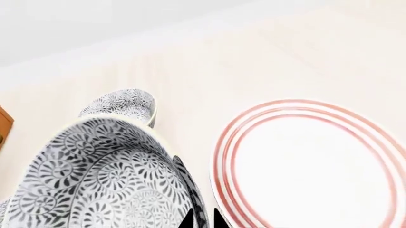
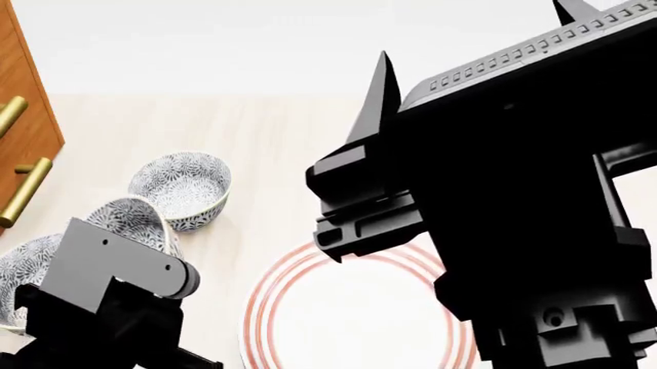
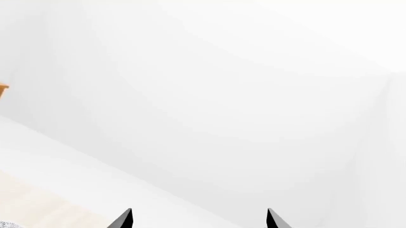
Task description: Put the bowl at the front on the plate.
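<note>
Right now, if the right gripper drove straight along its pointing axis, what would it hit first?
Probably nothing near: the right gripper, jaws apart, points above the table at the blank white wall. Depth is unclear.

Glossy patterned ceramic bowl (image 1: 95,175), smooth glazed white plate (image 1: 311,166), pale matt wood-grain table (image 2: 277,131), brown wooden cabinet (image 2: 26,115), brass handles (image 2: 26,188)

Bright, flat, washed-out renders; faint shadows, sharp throughout.

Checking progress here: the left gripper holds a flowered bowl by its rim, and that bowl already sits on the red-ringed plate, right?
Not quite. The left gripper does hold the bowl by its rim, but the bowl is beside the plate, not on it; the left wrist view shows the plate bare.
</note>
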Available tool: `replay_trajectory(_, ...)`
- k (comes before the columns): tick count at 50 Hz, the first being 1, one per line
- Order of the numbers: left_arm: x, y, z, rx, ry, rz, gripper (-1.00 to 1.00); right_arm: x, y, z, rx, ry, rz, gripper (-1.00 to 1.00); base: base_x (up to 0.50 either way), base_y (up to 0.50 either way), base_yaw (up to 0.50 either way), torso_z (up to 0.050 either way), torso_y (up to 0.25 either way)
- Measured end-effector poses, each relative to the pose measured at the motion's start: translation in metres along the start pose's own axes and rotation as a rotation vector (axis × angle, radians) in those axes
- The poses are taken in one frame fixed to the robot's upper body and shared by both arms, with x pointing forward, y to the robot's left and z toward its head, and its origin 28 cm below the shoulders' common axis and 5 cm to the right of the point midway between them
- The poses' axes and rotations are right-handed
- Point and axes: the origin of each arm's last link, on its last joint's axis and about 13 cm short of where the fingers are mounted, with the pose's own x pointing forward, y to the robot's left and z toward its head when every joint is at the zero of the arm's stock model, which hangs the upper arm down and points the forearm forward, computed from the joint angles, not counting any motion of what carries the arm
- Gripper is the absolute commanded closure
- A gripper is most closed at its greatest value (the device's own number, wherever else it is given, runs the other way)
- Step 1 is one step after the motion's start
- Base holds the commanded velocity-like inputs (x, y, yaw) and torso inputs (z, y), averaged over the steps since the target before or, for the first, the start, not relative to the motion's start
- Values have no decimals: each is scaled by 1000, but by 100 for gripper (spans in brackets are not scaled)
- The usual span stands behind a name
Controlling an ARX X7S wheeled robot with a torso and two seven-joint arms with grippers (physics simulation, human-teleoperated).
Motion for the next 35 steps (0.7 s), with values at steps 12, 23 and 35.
replay_trajectory(12, 2, -1, 16, -7, -42, -24, 100, 1, 0, 1, -1, -4, 5, -100, 0, 0, 0, 0, 1)
replay_trajectory(23, 5, -6, 28, 7, -81, -66, 100, 2, 0, 3, -5, -11, 3, -100, 0, 0, 0, 0, 0)
replay_trajectory(35, 13, -9, 37, 28, -110, -90, 100, 2, -2, 6, -8, -27, -1, -100, 0, 0, 0, 0, 1)
